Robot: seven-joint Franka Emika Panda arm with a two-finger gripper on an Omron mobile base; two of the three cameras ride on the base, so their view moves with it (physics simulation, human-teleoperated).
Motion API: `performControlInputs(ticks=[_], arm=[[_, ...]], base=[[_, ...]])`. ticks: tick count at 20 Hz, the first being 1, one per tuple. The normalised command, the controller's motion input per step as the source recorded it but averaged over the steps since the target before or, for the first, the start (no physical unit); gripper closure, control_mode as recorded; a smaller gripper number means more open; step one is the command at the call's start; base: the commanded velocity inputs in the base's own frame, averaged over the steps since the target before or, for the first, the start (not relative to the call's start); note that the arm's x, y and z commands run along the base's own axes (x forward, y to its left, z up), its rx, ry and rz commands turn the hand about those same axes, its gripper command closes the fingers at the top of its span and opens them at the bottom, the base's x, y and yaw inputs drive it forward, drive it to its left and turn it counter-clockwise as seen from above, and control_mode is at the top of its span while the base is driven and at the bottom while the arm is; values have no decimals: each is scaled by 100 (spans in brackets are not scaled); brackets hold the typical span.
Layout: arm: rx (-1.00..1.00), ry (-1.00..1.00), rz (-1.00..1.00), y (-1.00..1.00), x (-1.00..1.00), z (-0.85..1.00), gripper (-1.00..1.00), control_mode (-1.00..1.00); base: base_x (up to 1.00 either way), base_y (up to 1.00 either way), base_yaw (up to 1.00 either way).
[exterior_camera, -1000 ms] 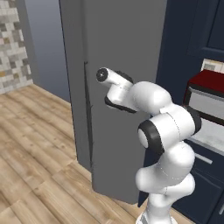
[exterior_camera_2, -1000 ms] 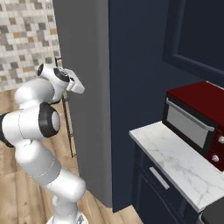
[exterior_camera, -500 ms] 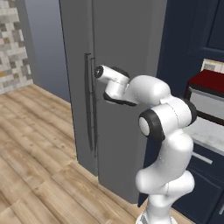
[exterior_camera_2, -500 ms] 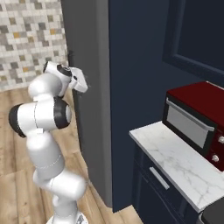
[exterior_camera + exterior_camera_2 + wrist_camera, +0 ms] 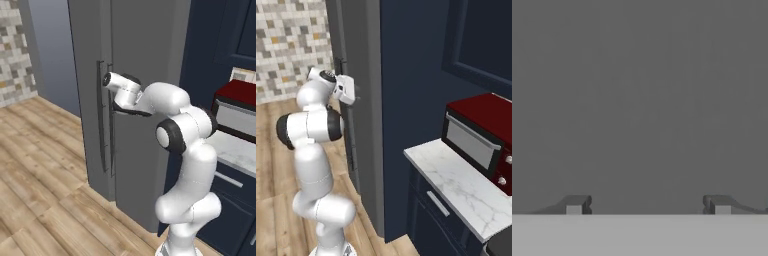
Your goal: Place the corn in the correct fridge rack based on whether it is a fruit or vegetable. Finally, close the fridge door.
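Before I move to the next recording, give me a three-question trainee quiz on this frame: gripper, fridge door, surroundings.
1. True or false: the gripper is shut on the dark bar handle.
2. What does the hand view show right ahead of the fingertips? A) an open fridge rack B) the flat grey fridge door C) the wooden floor
3. Fill in: on the marble counter to the fridge's right stands a dark ___ toaster oven.

Key
1. False: the fingers stand apart, nothing between them.
2. B
3. red
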Motion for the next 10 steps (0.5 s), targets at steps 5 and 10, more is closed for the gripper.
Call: performControlInputs(ticks=[5,10], arm=[[0,0,-22,-34,28,-22,-100,-100],[0,0,-21,-33,24,-21,-100,-100]], base=[[0,0,0],[0,0,0]])
